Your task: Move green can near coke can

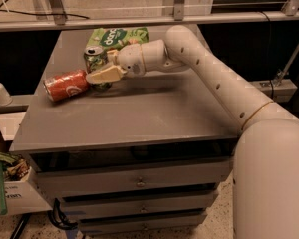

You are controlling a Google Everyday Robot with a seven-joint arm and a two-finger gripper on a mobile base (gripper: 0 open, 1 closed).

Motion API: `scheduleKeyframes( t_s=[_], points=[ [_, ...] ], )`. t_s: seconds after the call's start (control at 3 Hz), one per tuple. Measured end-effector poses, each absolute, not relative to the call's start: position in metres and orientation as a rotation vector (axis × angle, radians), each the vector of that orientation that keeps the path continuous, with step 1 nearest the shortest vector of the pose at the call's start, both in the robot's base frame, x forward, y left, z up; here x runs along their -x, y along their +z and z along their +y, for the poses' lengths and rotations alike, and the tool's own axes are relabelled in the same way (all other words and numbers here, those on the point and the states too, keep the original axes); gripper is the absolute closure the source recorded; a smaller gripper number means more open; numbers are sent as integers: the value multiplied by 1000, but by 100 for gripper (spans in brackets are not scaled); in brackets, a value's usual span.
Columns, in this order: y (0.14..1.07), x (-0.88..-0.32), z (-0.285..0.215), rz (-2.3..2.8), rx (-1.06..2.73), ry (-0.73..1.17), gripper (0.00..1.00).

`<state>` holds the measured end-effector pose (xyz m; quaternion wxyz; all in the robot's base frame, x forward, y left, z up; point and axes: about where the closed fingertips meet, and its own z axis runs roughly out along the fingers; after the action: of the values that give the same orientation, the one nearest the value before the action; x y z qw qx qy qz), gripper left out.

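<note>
Green can [93,59] sits next to the coke can [65,83], released by the hand [100,66].
The coke can lies on its side at the bench's [139,114] left. Just beside it stands the green can, upright, with the hand's fingers open around it. Judging by this, only backing away is left.

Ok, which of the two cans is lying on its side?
The coke can: red-orange, it lies on its side. The green can stands upright just behind it, with the gripper right at the green one.
</note>
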<state>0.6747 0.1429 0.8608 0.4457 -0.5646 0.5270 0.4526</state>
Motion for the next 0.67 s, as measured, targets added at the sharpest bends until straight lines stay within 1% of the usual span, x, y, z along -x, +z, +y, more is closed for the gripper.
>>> scheduleKeyframes(
  t_s=[0.33,0.67],
  points=[
    [859,-673,138,1317,1398,1136,0],
    [862,-674,129,1324,1395,1139,0]
  ],
)
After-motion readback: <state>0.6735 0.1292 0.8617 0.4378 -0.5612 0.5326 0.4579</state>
